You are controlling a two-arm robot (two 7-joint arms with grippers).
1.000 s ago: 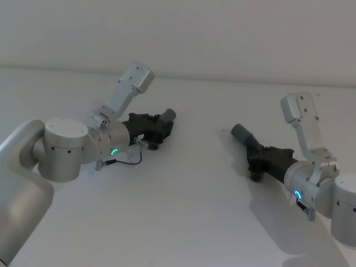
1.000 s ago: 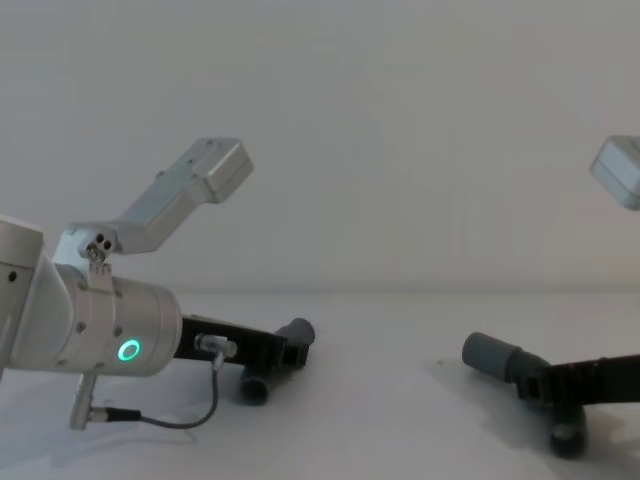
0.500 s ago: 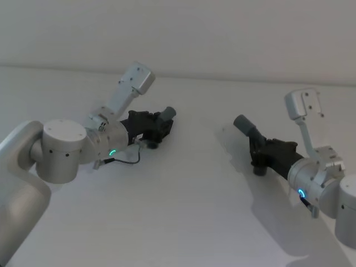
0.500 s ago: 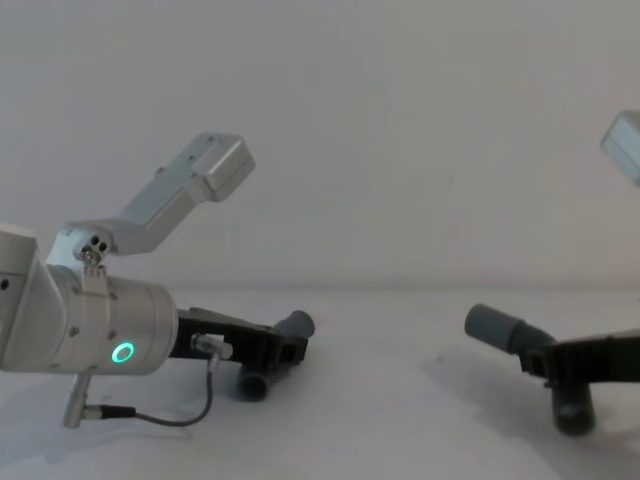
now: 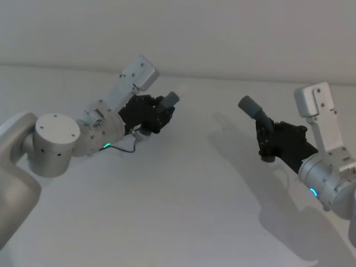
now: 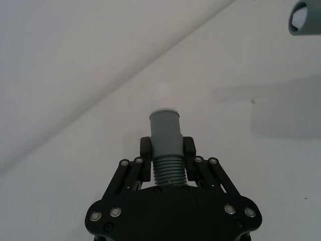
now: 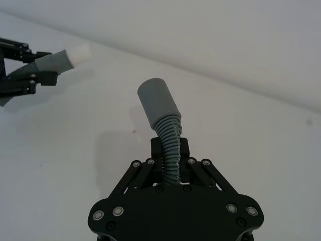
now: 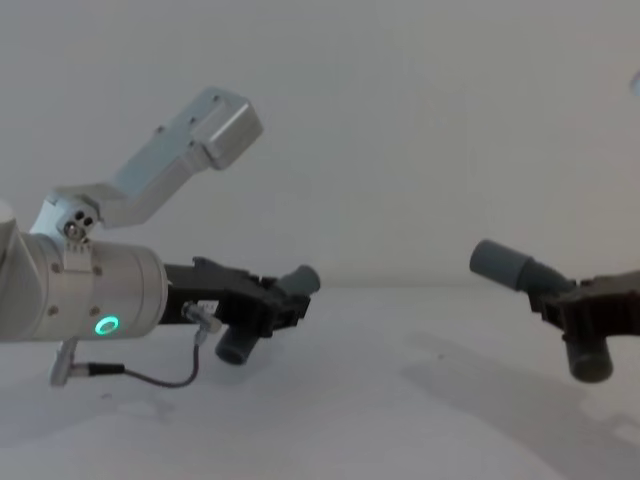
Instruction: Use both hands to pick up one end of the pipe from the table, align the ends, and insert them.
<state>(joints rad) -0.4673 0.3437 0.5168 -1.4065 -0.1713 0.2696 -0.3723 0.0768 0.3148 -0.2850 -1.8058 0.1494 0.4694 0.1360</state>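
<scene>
Both pipe pieces hang above the white table [image 5: 183, 200]. My left gripper [image 5: 157, 115] is shut on the smooth grey collar of one piece [image 6: 166, 131], and that piece's narrow white tip [image 7: 78, 52] faces the right arm. My right gripper [image 5: 268, 139] is shut on the ribbed middle of the other piece [image 7: 169, 140], whose wider grey socket [image 7: 157, 102] tilts up toward the left arm. In the chest view the left gripper [image 8: 268, 305] and right gripper [image 8: 572, 300] hold their pieces [image 8: 300, 281] [image 8: 502, 263] at similar height, a wide gap apart. The left wrist view shows the socket's open mouth [image 6: 305, 17] far off.
The table is bare around both arms; soft shadows [image 5: 245, 167] of the arms and pieces lie on it. A plain pale wall [image 5: 222, 33] rises behind the table's far edge.
Both grippers have risen with their pipe pieces, which were at the table surface a second ago. The right piece's socket now stands higher and more upright.
</scene>
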